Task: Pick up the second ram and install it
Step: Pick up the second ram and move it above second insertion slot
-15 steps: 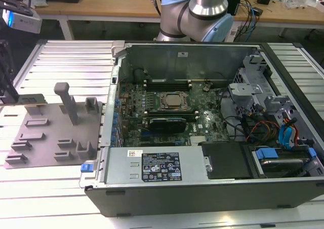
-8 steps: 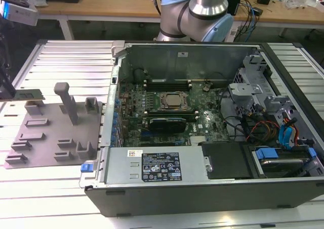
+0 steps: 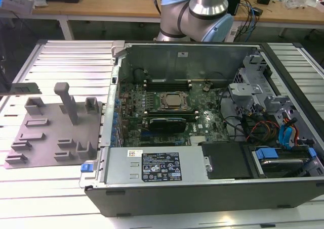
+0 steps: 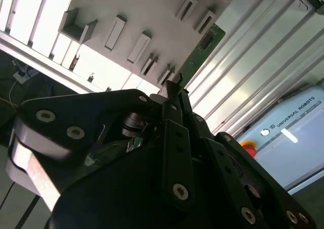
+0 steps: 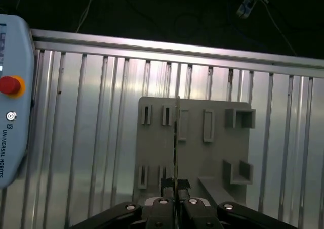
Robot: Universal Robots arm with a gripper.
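Note:
The second ram point(image 4: 201, 51) is a thin green board stick, and my gripper point(image 4: 174, 86) is shut on the middle of it. In the first wrist view the ram point(image 5: 177, 138) shows edge-on, rising from between the gripper's point(image 5: 175, 184) closed fingertips. It hangs over the grey fixture plate point(image 5: 217, 153), apart from the plate's blocks. In the exterior view the ram point(image 3: 24, 89) floats at the far left, just above and behind the fixture plate point(image 3: 45, 138). The open computer case point(image 3: 202, 118) lies to the exterior view's right, with the CPU socket point(image 3: 173, 100) and black memory slots point(image 3: 167, 82) on the motherboard.
The fixture plate carries a tall upright post point(image 3: 67, 102) and several low blocks. A teach pendant point(image 5: 12, 97) with a red button lies on the ribbed aluminium table point(image 5: 91, 138). The case holds cables point(image 3: 263, 128), a drive cage and a power supply point(image 3: 157, 166). The arm's base point(image 3: 195, 16) stands behind the case.

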